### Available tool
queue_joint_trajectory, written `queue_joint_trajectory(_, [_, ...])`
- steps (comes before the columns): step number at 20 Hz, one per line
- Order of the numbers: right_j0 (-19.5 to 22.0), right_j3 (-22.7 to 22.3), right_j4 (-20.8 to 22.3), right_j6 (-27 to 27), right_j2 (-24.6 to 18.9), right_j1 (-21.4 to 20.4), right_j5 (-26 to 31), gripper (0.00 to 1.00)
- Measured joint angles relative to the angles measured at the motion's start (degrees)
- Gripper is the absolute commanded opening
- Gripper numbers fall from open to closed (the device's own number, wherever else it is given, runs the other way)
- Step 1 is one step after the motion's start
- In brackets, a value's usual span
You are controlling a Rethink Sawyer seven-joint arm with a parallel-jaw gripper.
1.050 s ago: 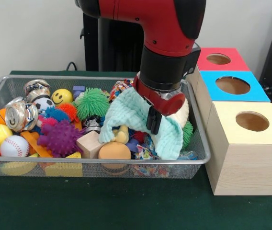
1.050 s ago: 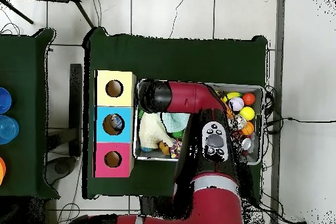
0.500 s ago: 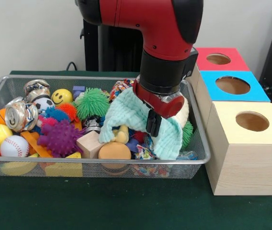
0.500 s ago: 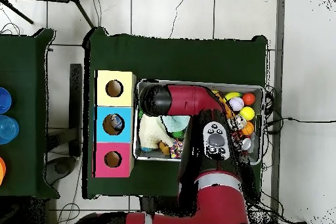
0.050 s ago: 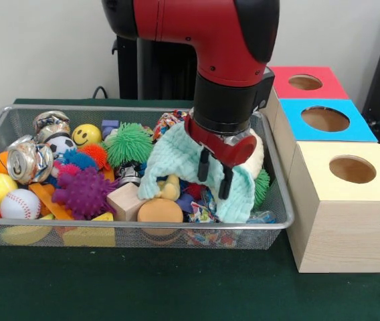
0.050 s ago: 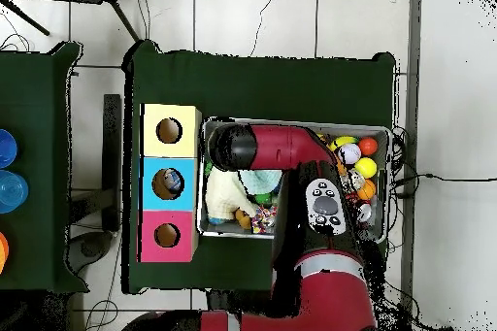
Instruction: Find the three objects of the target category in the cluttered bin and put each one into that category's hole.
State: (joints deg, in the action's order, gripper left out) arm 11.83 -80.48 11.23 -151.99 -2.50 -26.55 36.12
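Observation:
My gripper (image 5: 215,174) hangs over the right half of the wire bin (image 5: 16,114), its two black fingers (image 5: 203,165) spread open just above a mint green knitted cloth (image 5: 176,157). Nothing is held between them. A cream cloth (image 5: 257,156) lies behind the mint one, against the bin's right wall. Three boxes with round holes stand right of the bin: red (image 5: 304,81), blue (image 5: 325,119) and pale wood with a yellow top (image 5: 352,168). From overhead the arm (image 6: 277,145) hides the gripper; the cream cloth (image 6: 225,191) and mint cloth (image 6: 258,182) show beside it.
The bin's left half holds a crushed can (image 5: 31,160), a baseball (image 5: 20,203), a smiley ball (image 5: 86,135), a purple spiky ball (image 5: 83,192), a green shaggy ball (image 5: 128,142) and a wooden block (image 5: 126,200). Green cloth covers the table (image 5: 176,287).
The gripper's fingers, together one second ago, have spread apart over the mint cloth. The arm has shifted slightly left in the front view.

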Motion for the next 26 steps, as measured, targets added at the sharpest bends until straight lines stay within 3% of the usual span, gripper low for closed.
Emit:
queue_joint_trajectory(18, [-0.4,-0.2,0.4,0.0,0.0,-0.1,-0.4,1.00])
queue_joint_trajectory(26, [-2.6,0.4,0.4,0.0,0.0,0.6,-0.4,1.00])
